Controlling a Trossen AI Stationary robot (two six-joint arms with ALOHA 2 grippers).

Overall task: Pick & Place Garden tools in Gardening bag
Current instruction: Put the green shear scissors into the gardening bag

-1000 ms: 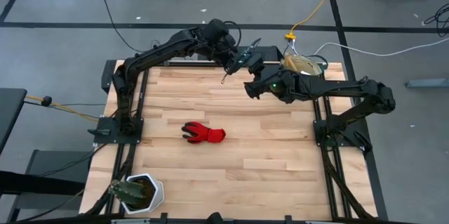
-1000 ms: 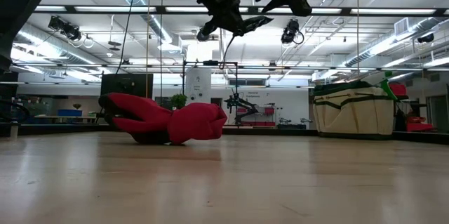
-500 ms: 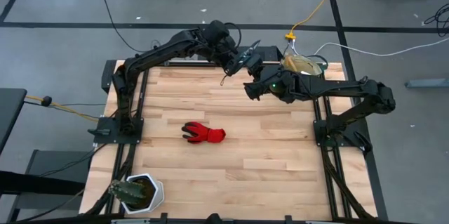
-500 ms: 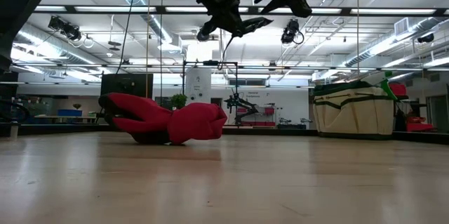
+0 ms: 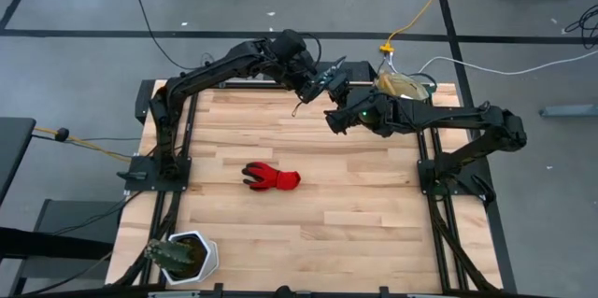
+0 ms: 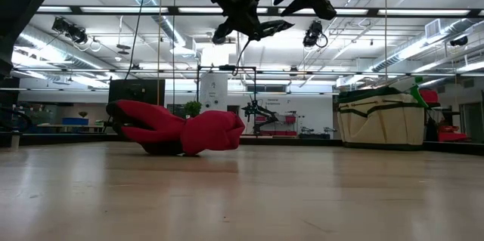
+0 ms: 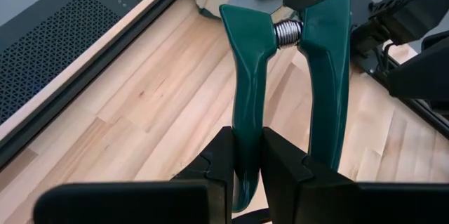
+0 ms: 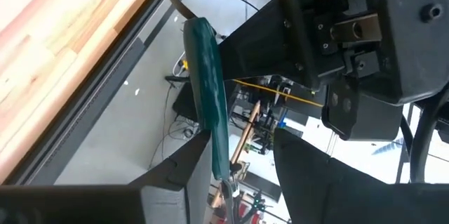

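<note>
Low view, bag (image 6: 380,115) at table's (image 6: 242,196) far right, green items poking out, glove (image 6: 181,130) mid-table, left gripper (image 7: 245,175) clamped on shears (image 7: 287,62), right gripper (image 8: 242,161) apart beside them.

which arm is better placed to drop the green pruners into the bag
Left. The left gripper is already shut on one green handle of the pruners, held high beside the gardening bag. The right gripper hangs a little higher, holding nothing.
</note>
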